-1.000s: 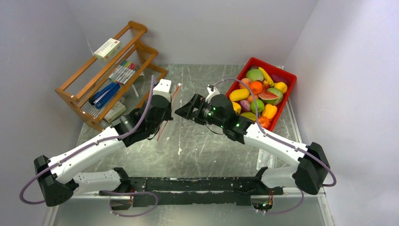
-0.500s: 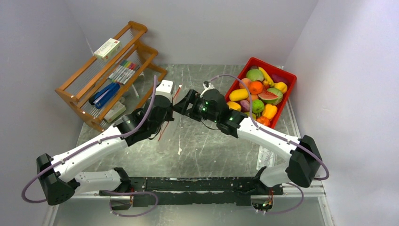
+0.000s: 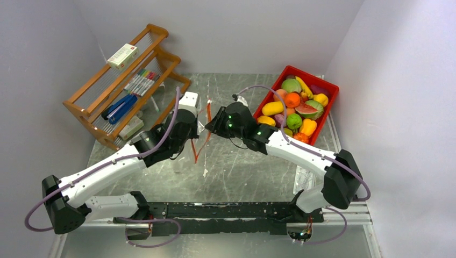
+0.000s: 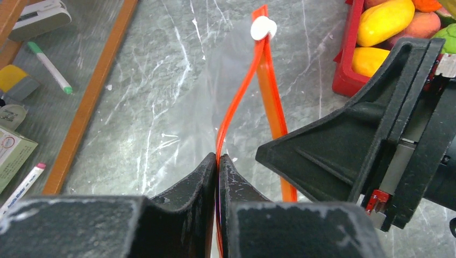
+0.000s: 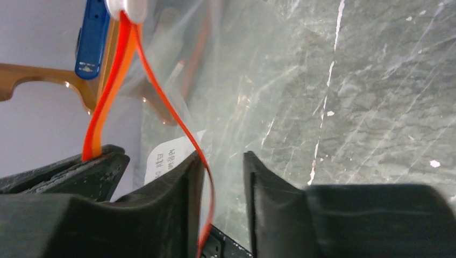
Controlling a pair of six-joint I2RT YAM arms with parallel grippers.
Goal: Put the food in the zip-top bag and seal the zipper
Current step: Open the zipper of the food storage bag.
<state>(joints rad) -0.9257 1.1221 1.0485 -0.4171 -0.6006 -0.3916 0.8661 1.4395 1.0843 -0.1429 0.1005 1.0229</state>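
Left gripper pinched shut on one lip of zipper; zip-top bag hangs mid-table. Right gripper part-open, other lip in gap, unclamped. Food all in red bin, far right. Loading and sealing not yet done.

A grey, marbled tabletop, scratched and streaked with white, fills the floor of the scene and catches soft glints under even, diffuse light. Plain pale walls close it in: one at nine o'clock, one at twelve, one at three. At ten o'clock an orange-brown wooden two-tier rack stands slanted, with a white cardboard box on its upper tier and coloured markers and a blue tool lower down. At one o'clock sits a red plastic bin.
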